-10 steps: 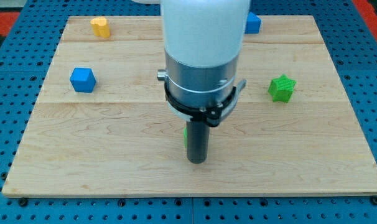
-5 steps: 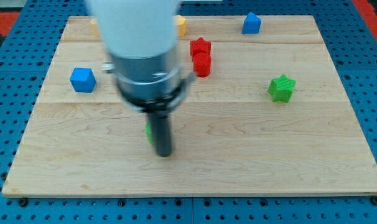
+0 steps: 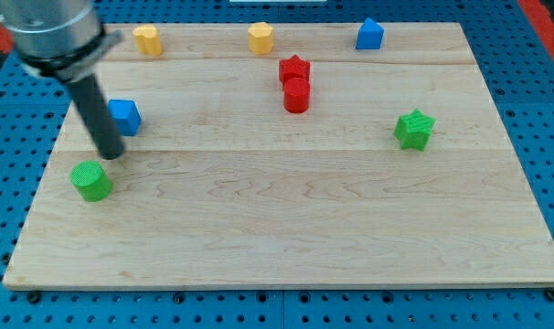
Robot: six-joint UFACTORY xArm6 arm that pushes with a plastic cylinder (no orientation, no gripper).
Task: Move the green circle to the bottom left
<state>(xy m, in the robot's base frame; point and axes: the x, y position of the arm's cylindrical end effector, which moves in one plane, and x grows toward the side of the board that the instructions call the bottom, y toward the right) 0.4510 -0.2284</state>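
Observation:
The green circle (image 3: 92, 180), a short green cylinder, stands on the wooden board (image 3: 286, 228) near its left edge, a little below the middle. My tip (image 3: 111, 153) is just above and to the right of it, a small gap apart. The rod rises toward the view's top left and partly covers the blue cube (image 3: 125, 116).
A yellow block (image 3: 147, 39) and a second yellow block (image 3: 261, 37) sit along the top edge, with a blue block (image 3: 369, 34) further right. A red star (image 3: 295, 68) touches a red cylinder (image 3: 297, 95). A green star (image 3: 414, 129) sits at the right.
The arm has swept from the board's middle to the left. The green circle has moved left with it and now stands free, below and left of the tip.

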